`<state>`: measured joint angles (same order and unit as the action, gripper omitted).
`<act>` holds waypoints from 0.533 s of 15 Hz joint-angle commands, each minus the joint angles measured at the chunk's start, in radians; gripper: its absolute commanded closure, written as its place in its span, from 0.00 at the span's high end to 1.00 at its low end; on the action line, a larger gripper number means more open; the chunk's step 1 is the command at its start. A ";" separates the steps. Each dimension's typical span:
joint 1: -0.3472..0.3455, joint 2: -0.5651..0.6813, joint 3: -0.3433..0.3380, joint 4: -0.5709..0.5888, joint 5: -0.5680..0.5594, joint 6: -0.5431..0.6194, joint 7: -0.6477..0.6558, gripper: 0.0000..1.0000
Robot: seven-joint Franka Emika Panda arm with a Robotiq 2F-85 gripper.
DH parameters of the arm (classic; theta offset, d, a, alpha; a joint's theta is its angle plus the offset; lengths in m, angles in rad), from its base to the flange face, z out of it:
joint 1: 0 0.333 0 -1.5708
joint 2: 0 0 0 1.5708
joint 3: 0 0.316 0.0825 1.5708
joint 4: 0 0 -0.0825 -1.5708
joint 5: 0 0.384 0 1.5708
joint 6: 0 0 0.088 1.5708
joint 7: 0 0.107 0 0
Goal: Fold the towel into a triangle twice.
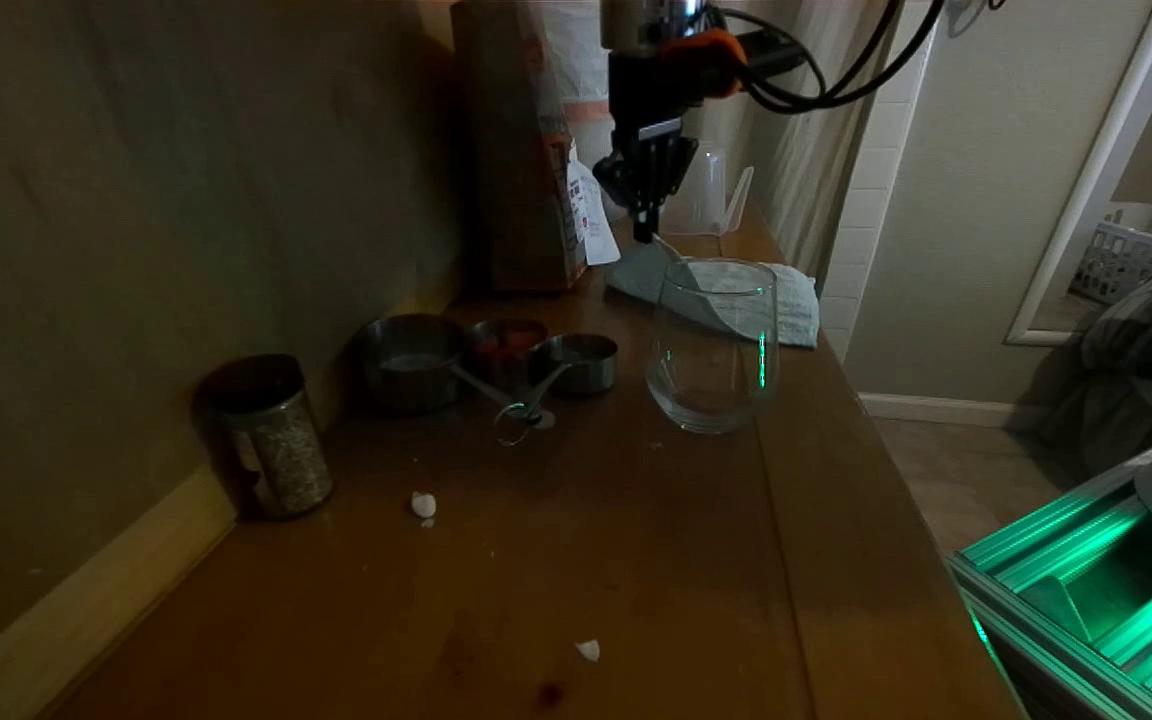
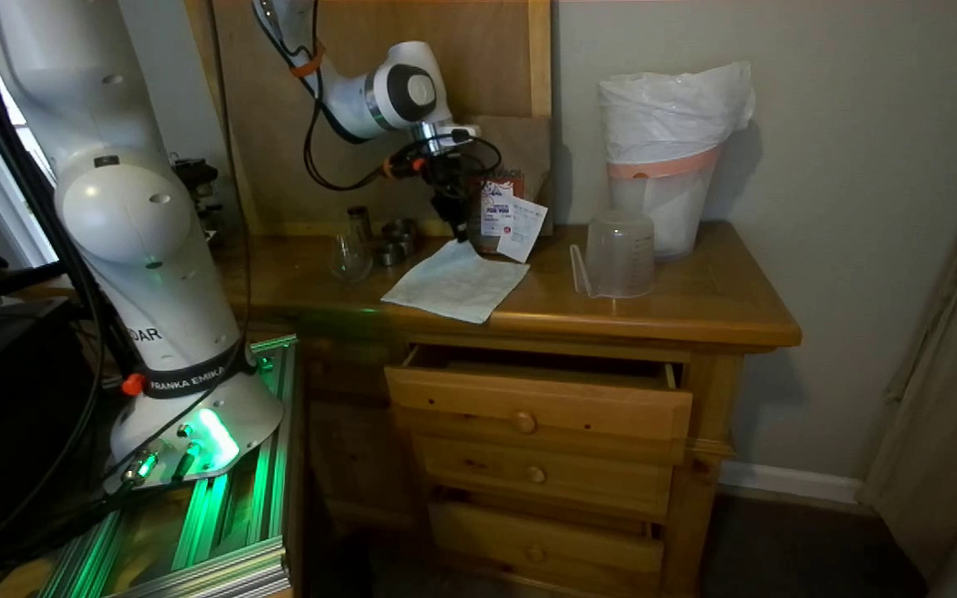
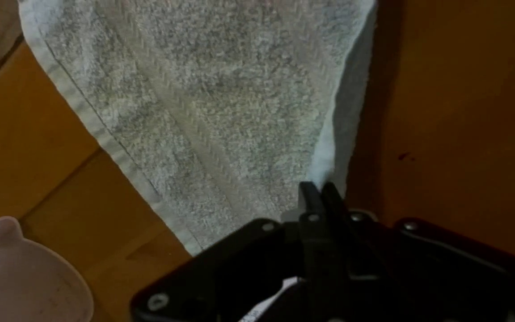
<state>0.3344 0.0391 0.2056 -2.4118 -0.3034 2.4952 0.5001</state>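
Observation:
A pale towel (image 2: 458, 286) lies on the wooden table with one corner lifted. My gripper (image 2: 461, 236) points down at that raised corner, and in the wrist view its fingertips (image 3: 321, 187) are closed on the towel's white hemmed edge. The towel (image 3: 213, 103) fills the upper middle of the wrist view, its right edge turned up and its lighter underside showing. In an exterior view the gripper (image 1: 646, 228) holds the corner above the table, and the rest of the towel (image 1: 798, 300) lies flat, partly seen through a clear glass. The pinched corner itself is hidden between the fingers.
The glass (image 1: 711, 350) and several metal measuring cups (image 1: 411, 365) stand near the towel. A paper bag (image 1: 526, 180) with a white tag is behind the gripper. A plastic measuring jug (image 2: 618, 253) and a lined bin (image 2: 669, 166) stand on the table. The top drawer (image 2: 537, 407) is open.

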 commanded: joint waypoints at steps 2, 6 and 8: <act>-0.042 -0.059 0.012 -0.073 0.059 -0.014 -0.039 0.03; -0.048 -0.028 0.017 -0.052 0.030 -0.006 -0.016 0.04; -0.054 -0.024 0.012 -0.054 0.029 -0.007 -0.015 0.03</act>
<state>0.3031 0.0116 0.2078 -2.4642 -0.2747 2.4907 0.4871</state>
